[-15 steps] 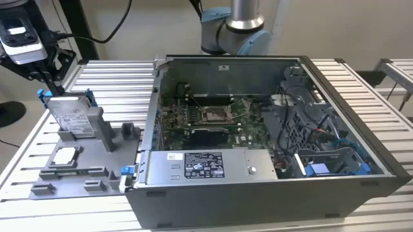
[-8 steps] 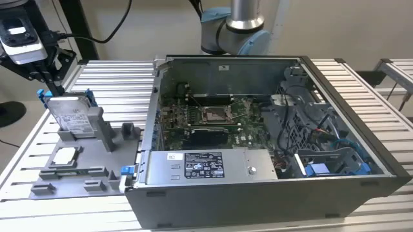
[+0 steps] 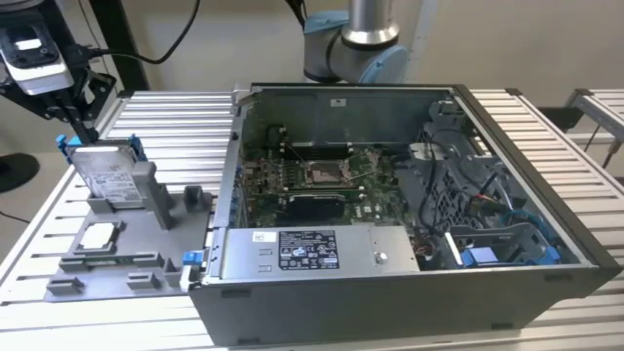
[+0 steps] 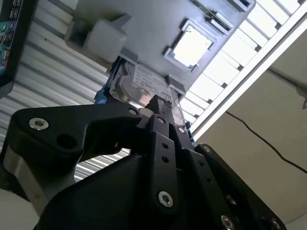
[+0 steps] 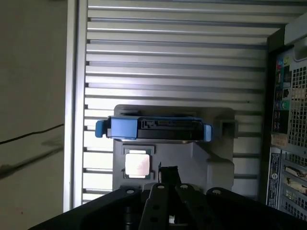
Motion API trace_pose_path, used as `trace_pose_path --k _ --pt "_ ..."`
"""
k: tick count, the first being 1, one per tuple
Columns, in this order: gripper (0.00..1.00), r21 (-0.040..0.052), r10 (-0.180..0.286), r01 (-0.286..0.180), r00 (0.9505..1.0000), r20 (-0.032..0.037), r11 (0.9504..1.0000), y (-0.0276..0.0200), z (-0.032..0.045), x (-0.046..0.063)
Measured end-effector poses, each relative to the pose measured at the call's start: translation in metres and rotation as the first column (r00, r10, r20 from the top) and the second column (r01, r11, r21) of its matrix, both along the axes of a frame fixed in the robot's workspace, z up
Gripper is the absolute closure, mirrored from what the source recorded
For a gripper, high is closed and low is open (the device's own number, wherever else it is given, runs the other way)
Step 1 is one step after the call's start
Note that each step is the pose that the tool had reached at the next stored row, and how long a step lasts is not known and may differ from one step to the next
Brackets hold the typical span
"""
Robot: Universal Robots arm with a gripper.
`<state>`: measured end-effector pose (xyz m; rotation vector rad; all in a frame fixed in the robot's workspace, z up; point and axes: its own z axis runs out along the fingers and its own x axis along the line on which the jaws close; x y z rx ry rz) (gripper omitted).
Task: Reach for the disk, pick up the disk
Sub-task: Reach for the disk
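The disk [image 3: 109,175] stands on edge in a grey holder [image 3: 146,219] at the exterior view's left, silver with a white label and blue bracket ends. My gripper [image 3: 86,133] hangs just above its top edge, close to the blue end, with its black fingers together and nothing between them. In the first wrist view the disk [image 5: 158,129] shows edge-on, a dark strip between blue ends, a little beyond the gripper [image 5: 168,170]. The second wrist view has the gripper [image 4: 156,101] in front of the disk's labelled face [image 4: 144,86].
A small square silver chip [image 3: 98,235] lies in the holder beside the disk. An open computer case [image 3: 410,300] fills the exterior view's right, with a grey box [image 3: 312,252] carrying a sticker inside. All stand on a ribbed metal table [image 3: 175,117].
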<state>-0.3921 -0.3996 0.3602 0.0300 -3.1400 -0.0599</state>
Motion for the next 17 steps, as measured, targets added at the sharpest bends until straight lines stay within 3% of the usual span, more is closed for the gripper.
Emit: trace_pose_path --k 8,15,17 --pt "1.0 0.0001 0.0 0.0 1.0 0.0001 1.0 0.0152 -0.0018 -0.013" --pt "1.0 -0.0001 0.0 0.0 1.0 -0.0002 1.0 0.0328 -0.004 -0.028" --pt "1.0 0.0 0.0 0.0 1.0 0.0 1.0 0.0348 -0.0046 -0.029"
